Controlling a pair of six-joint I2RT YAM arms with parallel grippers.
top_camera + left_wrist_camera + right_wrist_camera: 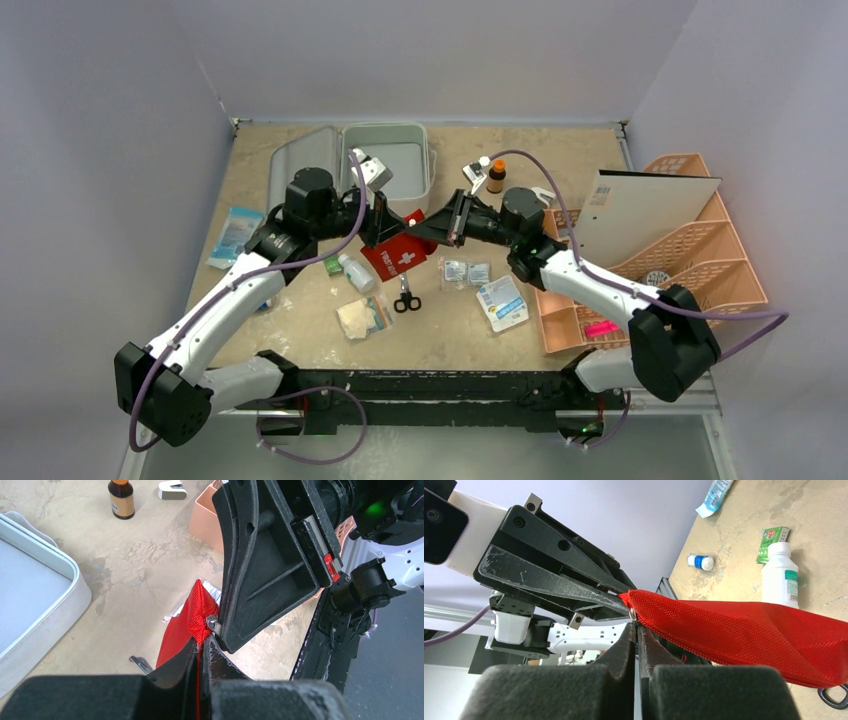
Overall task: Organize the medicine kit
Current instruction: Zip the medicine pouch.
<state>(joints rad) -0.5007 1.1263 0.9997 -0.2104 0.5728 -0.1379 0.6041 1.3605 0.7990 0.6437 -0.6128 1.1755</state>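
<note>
The medicine kit point(388, 165) lies open at the back of the table, its lid point(300, 160) folded out to the left; its grey rim point(75, 592) shows in the left wrist view. A red first aid pouch point(402, 252) hangs lifted between both arms. My left gripper point(202, 647) is shut on the pouch's corner fabric point(199, 607). My right gripper point(636, 626) is shut on the small metal zipper pull point(631, 614) at that same corner of the pouch point(749, 635). The two grippers point(385, 225) point(442, 228) meet tip to tip in front of the kit.
Under the pouch lie a white bottle point(357, 272), a green box point(332, 265), scissors point(406, 298) and sachets point(466, 271). A brown bottle point(496, 176) stands at the back. A peach lattice organizer point(670, 250) fills the right side. A blue packet point(232, 235) lies at the left.
</note>
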